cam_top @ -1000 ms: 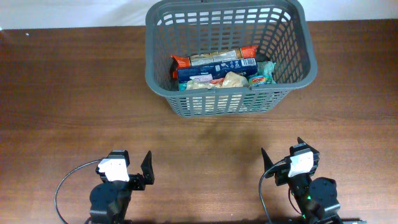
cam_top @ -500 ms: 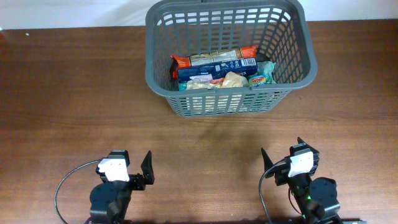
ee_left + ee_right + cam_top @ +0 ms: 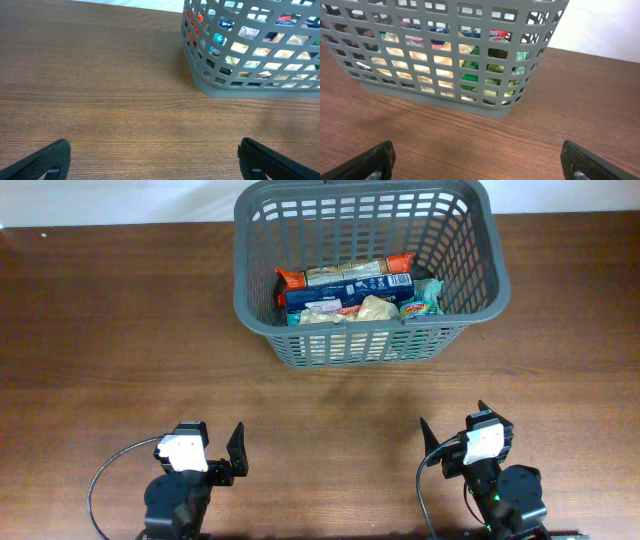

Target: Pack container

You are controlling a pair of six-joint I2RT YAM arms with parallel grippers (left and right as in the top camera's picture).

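- At the far edge of the table (image 3: 120,330), near the middle, we see the container (image 3: 370,323) standing upright.
- Inside it lie a blue box (image 3: 345,292) and some snack packets (image 3: 345,272).
- We see no food left out on the table, so the packing looks done.
- By the near edge, our left claw (image 3: 152,165) and right claw (image 3: 477,162) are wide apart and hold nothing.

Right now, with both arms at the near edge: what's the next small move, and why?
Probably none beyond a stop; I'd call the pack done. The packages lie inside the container, and no loose item shows on the table in any view. The left gripper and right gripper both stand open, hold nothing, and sit well short of the container.
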